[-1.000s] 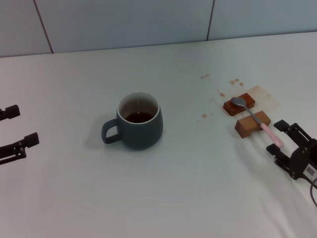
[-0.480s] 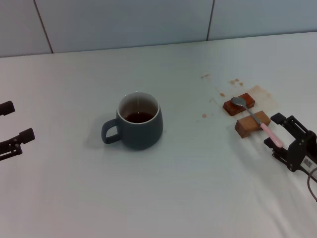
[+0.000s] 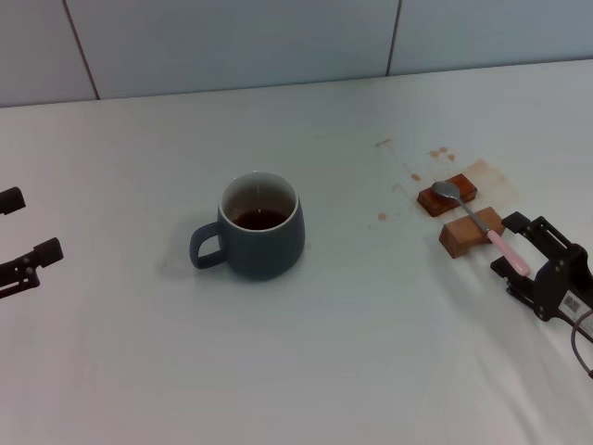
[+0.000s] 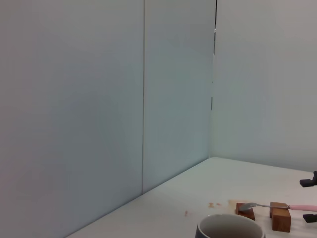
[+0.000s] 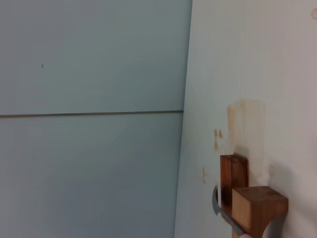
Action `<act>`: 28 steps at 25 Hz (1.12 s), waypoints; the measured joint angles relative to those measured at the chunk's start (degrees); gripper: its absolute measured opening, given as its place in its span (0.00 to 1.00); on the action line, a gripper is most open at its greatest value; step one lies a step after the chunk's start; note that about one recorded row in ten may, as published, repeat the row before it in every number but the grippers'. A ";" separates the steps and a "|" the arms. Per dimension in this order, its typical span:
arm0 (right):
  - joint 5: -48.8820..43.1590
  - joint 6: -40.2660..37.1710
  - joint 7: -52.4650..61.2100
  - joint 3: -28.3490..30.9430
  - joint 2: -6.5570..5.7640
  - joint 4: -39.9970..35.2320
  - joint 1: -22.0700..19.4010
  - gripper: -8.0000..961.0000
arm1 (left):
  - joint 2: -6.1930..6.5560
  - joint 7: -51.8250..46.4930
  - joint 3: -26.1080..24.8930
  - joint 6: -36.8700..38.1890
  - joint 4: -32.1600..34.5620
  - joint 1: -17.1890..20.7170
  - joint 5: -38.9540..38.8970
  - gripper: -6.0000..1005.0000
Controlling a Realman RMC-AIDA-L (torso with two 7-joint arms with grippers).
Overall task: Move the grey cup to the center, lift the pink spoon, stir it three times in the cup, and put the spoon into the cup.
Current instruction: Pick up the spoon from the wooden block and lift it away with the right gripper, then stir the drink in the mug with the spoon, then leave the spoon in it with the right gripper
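I see a white surface [image 3: 352, 371] from the head camera. The grey cup [image 3: 259, 225] stands upright a little left of the frame's center, its handle pointing toward the left edge, dark liquid inside. The pink spoon [image 3: 477, 223] lies at the right of the frame across two brown wooden blocks [image 3: 460, 215], its silver bowl on the farther block, its pink handle reaching toward the lower right. My right hand [image 3: 515, 246] sits at the right edge, fingers apart on either side of the handle's end, not closed on it. My left hand [image 3: 20, 230] waits at the left edge, fingers apart, well apart from the cup. Brown stains [image 3: 435, 158] mark the surface near the blocks.
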 joint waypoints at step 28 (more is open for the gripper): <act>3.60 -2.20 -22.58 2.26 0.40 -3.57 2.14 0.14 | -0.26 0.00 0.00 2.71 0.00 1.86 -3.30 0.84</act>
